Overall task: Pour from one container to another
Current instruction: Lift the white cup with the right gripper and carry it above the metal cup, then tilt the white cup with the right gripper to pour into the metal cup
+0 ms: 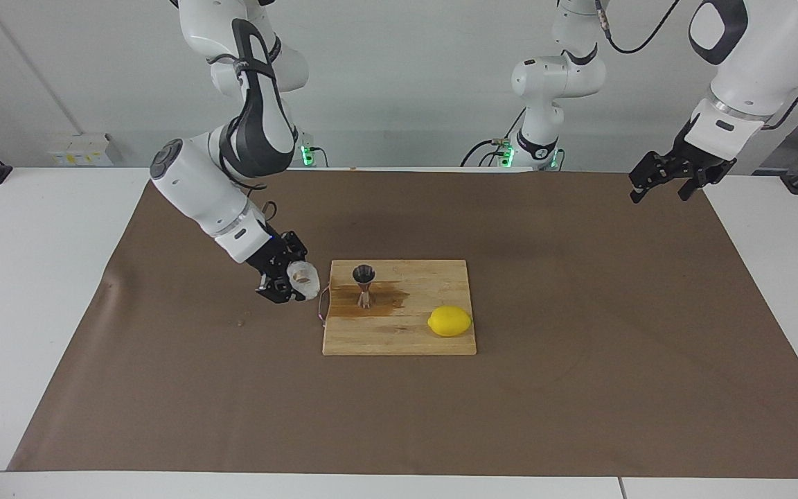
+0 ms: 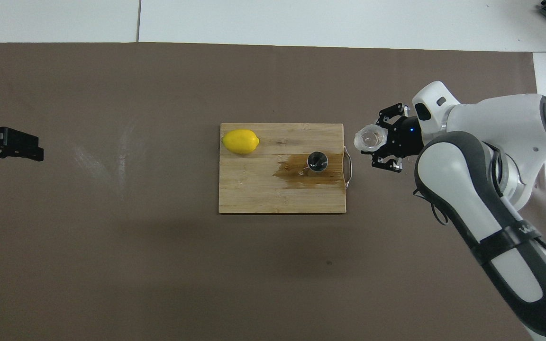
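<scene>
My right gripper (image 1: 296, 283) is shut on the small clear glass cup (image 1: 304, 279), gripping its faceted wall from the side. It holds the cup (image 2: 370, 138) above the brown mat, just off the handle end of the wooden board (image 1: 399, 341). The steel jigger (image 1: 364, 284) stands upright on that board beside a wet brown stain (image 1: 391, 299), a short way from the cup. From above, the right gripper (image 2: 373, 143) sits just outside the board's handle, and the jigger (image 2: 317, 161) shows its dark mouth. My left gripper (image 1: 661, 194) hangs open and empty over the mat's edge at its own end, waiting.
A yellow lemon (image 1: 449, 321) lies on the board's corner toward the left arm's end, farther from the robots than the jigger. The board's metal handle (image 2: 348, 163) points at the cup. A small speck (image 1: 241, 322) lies on the brown mat (image 1: 579, 388).
</scene>
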Robot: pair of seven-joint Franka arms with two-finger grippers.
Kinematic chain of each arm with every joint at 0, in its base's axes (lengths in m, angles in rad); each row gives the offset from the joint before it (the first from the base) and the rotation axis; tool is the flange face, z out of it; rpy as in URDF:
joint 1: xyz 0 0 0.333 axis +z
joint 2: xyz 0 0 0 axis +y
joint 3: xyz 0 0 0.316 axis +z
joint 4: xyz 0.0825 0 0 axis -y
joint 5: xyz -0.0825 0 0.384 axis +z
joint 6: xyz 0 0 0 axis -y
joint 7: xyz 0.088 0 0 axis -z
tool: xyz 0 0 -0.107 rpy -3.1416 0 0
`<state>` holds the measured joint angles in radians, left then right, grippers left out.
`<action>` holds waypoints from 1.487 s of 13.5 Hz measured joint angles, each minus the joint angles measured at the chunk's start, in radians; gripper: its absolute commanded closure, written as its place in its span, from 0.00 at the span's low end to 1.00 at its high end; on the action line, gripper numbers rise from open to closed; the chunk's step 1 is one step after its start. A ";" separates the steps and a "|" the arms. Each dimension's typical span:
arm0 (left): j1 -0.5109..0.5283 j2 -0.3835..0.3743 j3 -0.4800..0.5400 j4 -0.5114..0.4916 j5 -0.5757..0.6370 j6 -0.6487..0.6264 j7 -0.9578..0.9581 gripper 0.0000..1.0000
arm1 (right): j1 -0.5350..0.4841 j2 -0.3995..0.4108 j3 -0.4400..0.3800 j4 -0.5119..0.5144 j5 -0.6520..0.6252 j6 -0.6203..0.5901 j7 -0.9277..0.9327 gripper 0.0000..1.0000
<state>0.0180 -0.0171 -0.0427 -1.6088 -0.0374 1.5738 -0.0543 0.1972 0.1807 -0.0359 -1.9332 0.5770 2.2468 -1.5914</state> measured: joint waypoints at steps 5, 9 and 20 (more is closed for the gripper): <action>0.000 -0.002 0.000 0.010 0.000 -0.017 0.001 0.00 | 0.079 0.000 0.001 0.000 -0.177 -0.001 0.041 0.65; 0.000 -0.023 0.000 0.017 0.000 -0.053 0.001 0.00 | 0.128 0.000 0.001 0.002 -0.318 -0.001 0.122 0.65; 0.001 -0.025 0.007 0.017 0.000 -0.063 0.001 0.00 | 0.190 0.000 0.001 0.009 -0.528 0.010 0.199 0.64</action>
<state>0.0191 -0.0422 -0.0360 -1.5922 -0.0374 1.5112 -0.0532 0.3875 0.1806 -0.0350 -1.9246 0.0487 2.2573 -1.3923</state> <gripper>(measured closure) 0.000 0.480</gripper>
